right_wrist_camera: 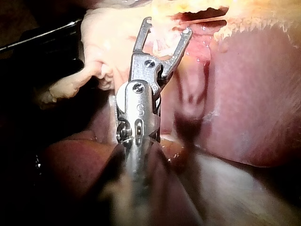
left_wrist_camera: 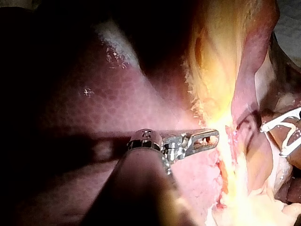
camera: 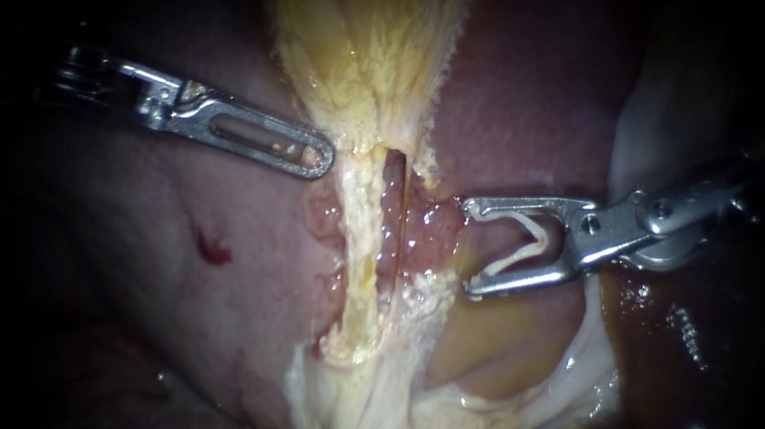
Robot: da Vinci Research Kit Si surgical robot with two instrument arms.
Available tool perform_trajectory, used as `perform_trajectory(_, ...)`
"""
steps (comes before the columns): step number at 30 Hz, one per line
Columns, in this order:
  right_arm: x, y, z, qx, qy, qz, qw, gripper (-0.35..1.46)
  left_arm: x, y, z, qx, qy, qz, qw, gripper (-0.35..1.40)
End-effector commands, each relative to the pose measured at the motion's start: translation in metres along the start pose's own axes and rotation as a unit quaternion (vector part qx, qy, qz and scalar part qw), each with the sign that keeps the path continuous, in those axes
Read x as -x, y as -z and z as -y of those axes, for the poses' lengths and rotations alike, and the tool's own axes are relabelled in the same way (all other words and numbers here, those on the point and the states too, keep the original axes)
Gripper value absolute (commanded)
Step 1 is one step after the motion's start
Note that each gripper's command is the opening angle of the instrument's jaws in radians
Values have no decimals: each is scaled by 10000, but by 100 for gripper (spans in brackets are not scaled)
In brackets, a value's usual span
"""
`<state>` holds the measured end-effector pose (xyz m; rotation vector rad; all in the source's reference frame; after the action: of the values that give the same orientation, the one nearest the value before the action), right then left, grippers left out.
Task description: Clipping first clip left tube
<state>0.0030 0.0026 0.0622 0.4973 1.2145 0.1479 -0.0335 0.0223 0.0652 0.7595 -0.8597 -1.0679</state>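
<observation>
Endoscope view: the left tube (camera: pixel 358 239) was the pale yellowish strand running down the middle, right next to a narrow slit (camera: pixel 394 185) on its right side.
Clip: the white V-shaped clip (camera: pixel 522 241) sat to the right of the tube, not touching it, with its open end facing the tube.
Right instrument: the right instrument (camera: pixel 470 245) had its jaws spread wide and was carrying the clip between them, one leg along each jaw. Its tips were near the bumpy pink tissue just right of the slit.
Left instrument: the left instrument (camera: pixel 315 159) had its jaws clenched together on the edge of the pale tissue where the gallbladder narrowed.
Gallbladder: the gallbladder (camera: pixel 371 53) was yellowish and stringy, fanning out above the tube.
Liver: the liver (camera: pixel 141 316) was pinkish on both sides, with a small red spot (camera: pixel 214 249) on its left part.
Left wrist view: same story, jaws together and the tip up against the yellow tissue, clip visible beyond it.
Right wrist view: the jaws made a wide V, with pale tissue just ahead.
</observation>
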Motion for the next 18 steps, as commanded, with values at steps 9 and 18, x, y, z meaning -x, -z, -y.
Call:
perform_trajectory(9,0,0,0,0,1,0,10000,50,17,37,9,42,62,32,10000,-35)
perform_trajectory(18,0,0,0,0,1,0,10000,50,39,101,18,60,154,283,9995,-35)
